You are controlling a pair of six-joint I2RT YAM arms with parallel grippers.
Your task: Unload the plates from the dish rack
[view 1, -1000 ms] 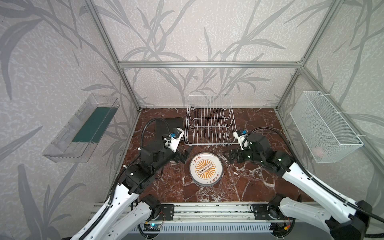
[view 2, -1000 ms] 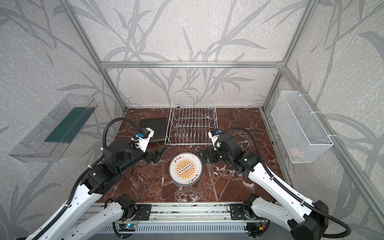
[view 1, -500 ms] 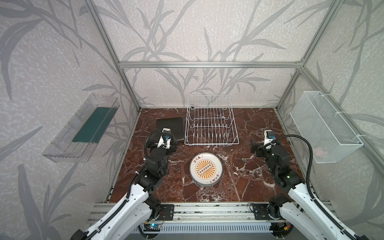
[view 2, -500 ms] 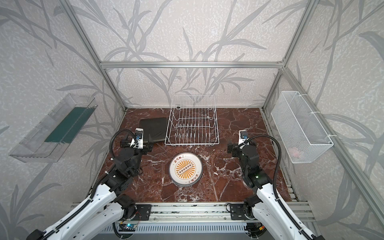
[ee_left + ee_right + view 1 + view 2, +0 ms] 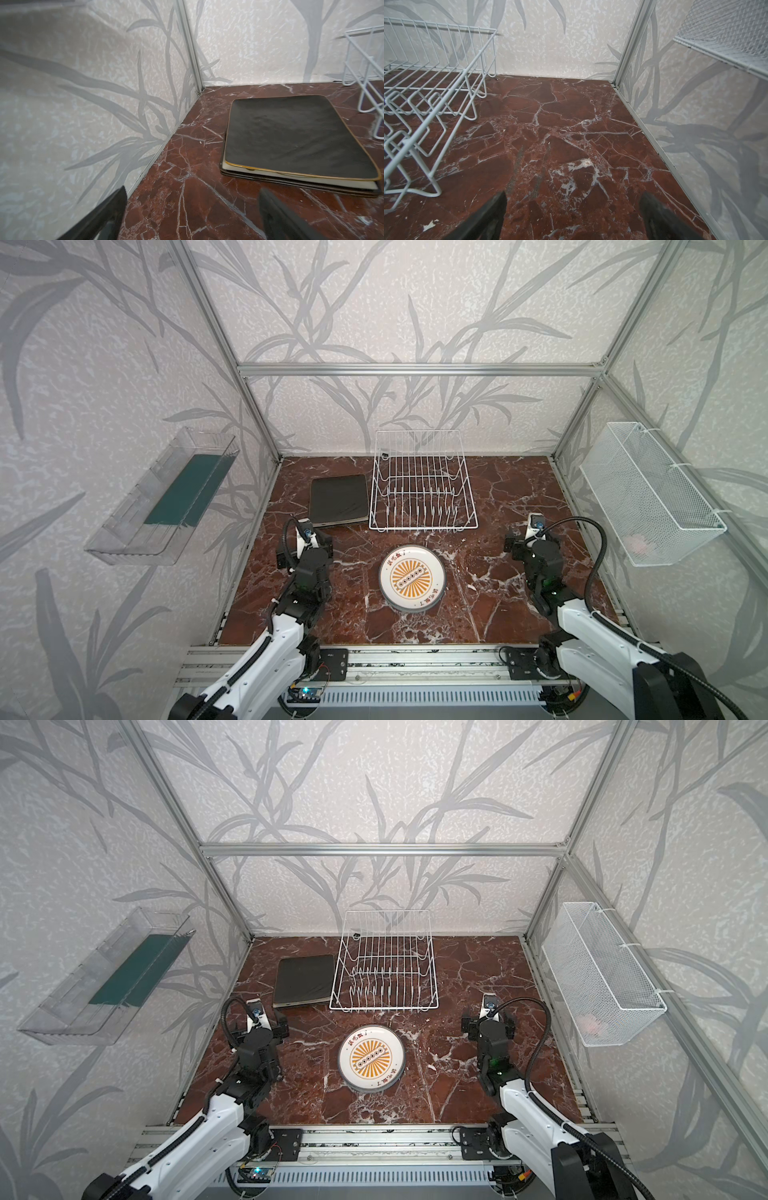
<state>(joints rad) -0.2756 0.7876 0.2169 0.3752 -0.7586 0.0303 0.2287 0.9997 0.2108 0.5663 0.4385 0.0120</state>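
The white wire dish rack [image 5: 422, 485] [image 5: 384, 965] stands at the back middle with no plate in it. A stack of square black-backed plates [image 5: 338, 499] [image 5: 304, 979] [image 5: 291, 137] lies flat beside its left side. A stack of round white plates with an orange sunburst face [image 5: 412, 576] [image 5: 371, 1058] lies in front of the rack. My left gripper [image 5: 305, 549] [image 5: 259, 1029] [image 5: 192, 195] hovers open just in front of the square stack, holding nothing. My right gripper [image 5: 532, 539] [image 5: 489, 1023] [image 5: 573, 199] is open and holds nothing over bare marble, right of the rack [image 5: 436, 93].
A clear plastic tray [image 5: 166, 497] hangs on the left wall. A fine-mesh white basket [image 5: 648, 493] [image 5: 726, 27] hangs on the right wall with something pale inside. Aluminium frame posts stand at the corners. The rack's end wires [image 5: 365, 68] show beside the square stack.
Both arms have drawn back from beside the round plates, the left toward the left side, the right toward the right. Both grippers stayed open.
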